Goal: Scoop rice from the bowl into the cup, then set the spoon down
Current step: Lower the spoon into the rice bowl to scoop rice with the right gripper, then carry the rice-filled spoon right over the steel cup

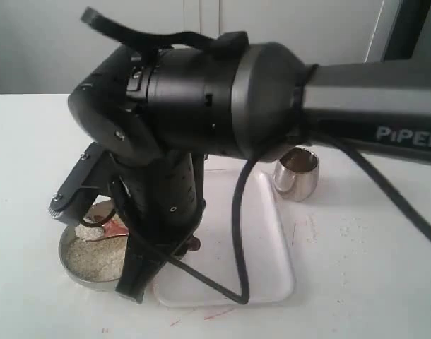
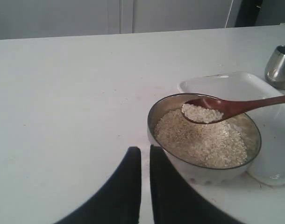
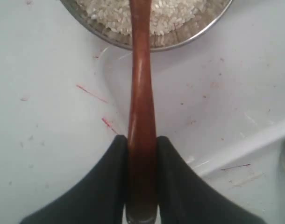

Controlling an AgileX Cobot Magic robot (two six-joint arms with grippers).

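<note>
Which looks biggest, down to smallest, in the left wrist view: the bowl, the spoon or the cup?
1. bowl, by far.
2. spoon: nearly as long, but thin.
3. cup: smallest here, but it stands farther off and the picture's edge cuts it, so that is unsure.

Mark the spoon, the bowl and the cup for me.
spoon (image 2: 240, 107): left wrist view, handle just behind the head.
bowl (image 2: 155, 119): left wrist view, bare inner wall.
cup (image 2: 279, 67): left wrist view, outer wall.

A bulky black-and-grey arm (image 1: 201, 92), lettered "PiPER" (image 1: 408, 135) in white at far right and hung with a black cable (image 1: 238, 233), is ended by a matte-black right hand (image 3: 141, 140).
</note>
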